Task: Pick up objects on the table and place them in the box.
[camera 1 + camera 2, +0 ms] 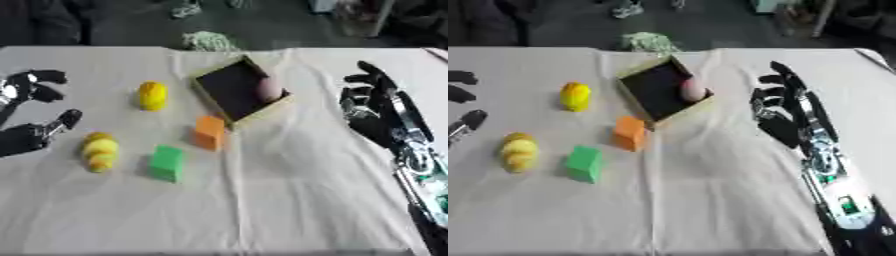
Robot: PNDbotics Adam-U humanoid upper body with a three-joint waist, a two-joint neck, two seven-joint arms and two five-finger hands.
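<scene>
A shallow wooden box [214, 85] with a dark inside sits askew at the table's middle back, and a pink egg-shaped thing [269, 89] lies in its right corner. On the cloth lie a yellow round fruit [152, 95], an orange block [208, 132], a green block [166, 162] and a lumpy yellow object [100, 151]. My right hand [369, 107] hovers open to the right of the box, fingers spread and empty. At the left edge my left hand [26, 110] is open, its thumb near the lumpy yellow object, touching nothing.
A white cloth [262, 200] covers the table, with creases running down its middle. Beyond the far edge a pale crumpled thing [208, 40] lies on the dark floor. The front third of the cloth is bare.
</scene>
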